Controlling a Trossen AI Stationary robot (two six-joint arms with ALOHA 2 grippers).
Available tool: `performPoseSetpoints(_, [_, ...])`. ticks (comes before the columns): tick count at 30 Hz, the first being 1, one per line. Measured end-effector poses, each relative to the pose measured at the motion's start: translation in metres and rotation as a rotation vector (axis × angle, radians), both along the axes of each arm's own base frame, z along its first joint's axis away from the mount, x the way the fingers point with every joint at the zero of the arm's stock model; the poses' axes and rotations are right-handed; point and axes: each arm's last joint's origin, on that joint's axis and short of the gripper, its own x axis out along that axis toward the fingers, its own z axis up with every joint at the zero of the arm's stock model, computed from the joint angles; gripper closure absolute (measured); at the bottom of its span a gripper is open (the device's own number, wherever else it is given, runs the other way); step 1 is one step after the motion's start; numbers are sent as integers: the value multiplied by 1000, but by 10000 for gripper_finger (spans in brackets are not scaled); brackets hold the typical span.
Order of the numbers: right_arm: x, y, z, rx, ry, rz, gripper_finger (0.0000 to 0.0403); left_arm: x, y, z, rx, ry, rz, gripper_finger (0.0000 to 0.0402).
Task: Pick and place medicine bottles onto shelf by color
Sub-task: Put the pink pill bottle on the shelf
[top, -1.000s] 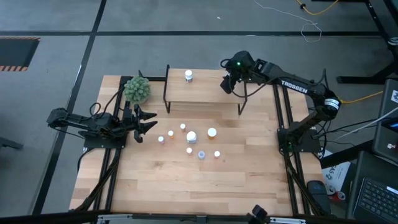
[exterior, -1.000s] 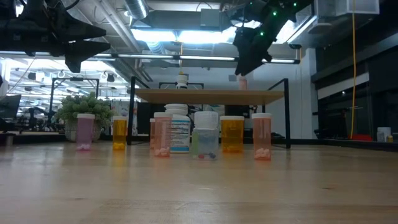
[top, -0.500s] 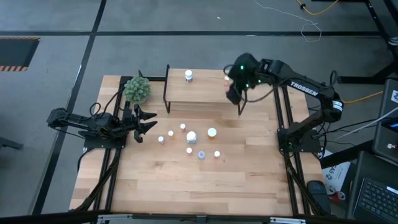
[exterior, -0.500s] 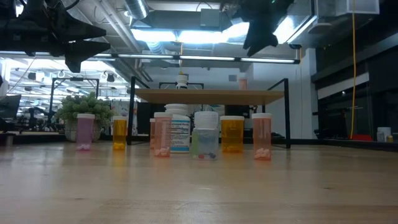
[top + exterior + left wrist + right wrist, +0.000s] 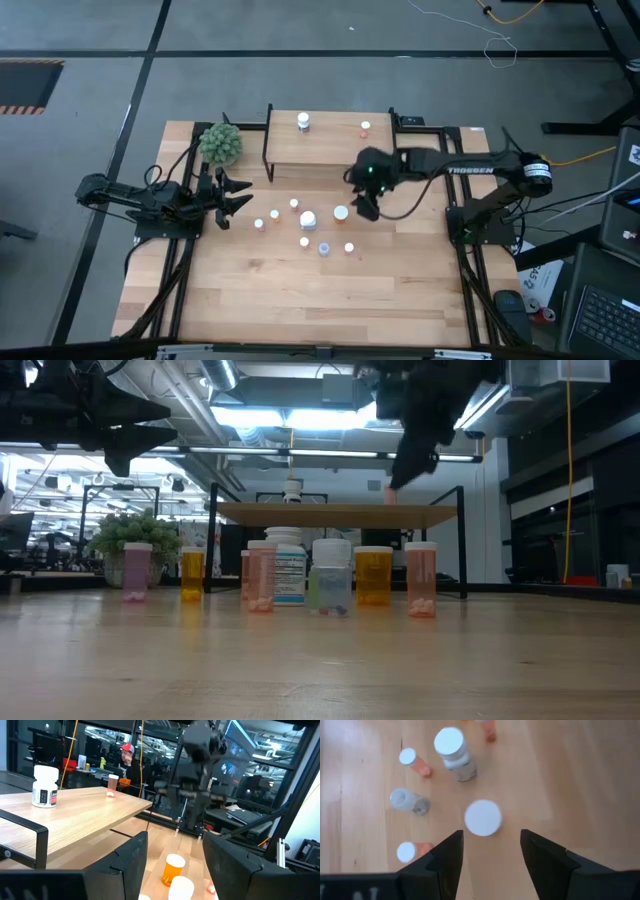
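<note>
Right gripper: poised above the cluster of medicine bottles on the table, fingers spread apart and carrying nothing; in its wrist view a wide white-capped bottle sits just ahead of the gap between the fingers.

Left gripper: parked at the table's 9 o'clock side beside the green plant ball, fingers apart, nothing between them.

Shelf: stands at the table's 12 o'clock edge, carrying a white bottle toward its 11 o'clock end and a small orange bottle toward its 1 o'clock end, well apart from each other.

Bottles still on the table: a loose group near the centre, just short of the shelf, including a large white bottle, a pale clear one and several small orange ones such as the one at.

Step in hand: you appear to be lining up the next pick, with the wide capped bottle at about 9 o'clock of the right gripper.

Next move: you would need to centre the spread fingers over that cap, descend without nudging its neighbours, then close.
</note>
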Motion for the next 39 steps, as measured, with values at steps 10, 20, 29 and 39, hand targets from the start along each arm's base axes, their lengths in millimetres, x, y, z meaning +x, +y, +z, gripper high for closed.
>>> performPoseSetpoints(10, [-7,61,-44,60,5,115,203,0,0,0,1,0,0,215])
performPoseSetpoints(20, [-10,114,-51,-118,-136,221,203,0,0,0,2,1,1,215])
performPoseSetpoints(29, [-3,127,-66,-150,-132,221,203,0,0,0,3,5,1,215])
performPoseSetpoints(39, [2,126,-71,-198,-150,174,203,0,0,-1,4,10,1,215])
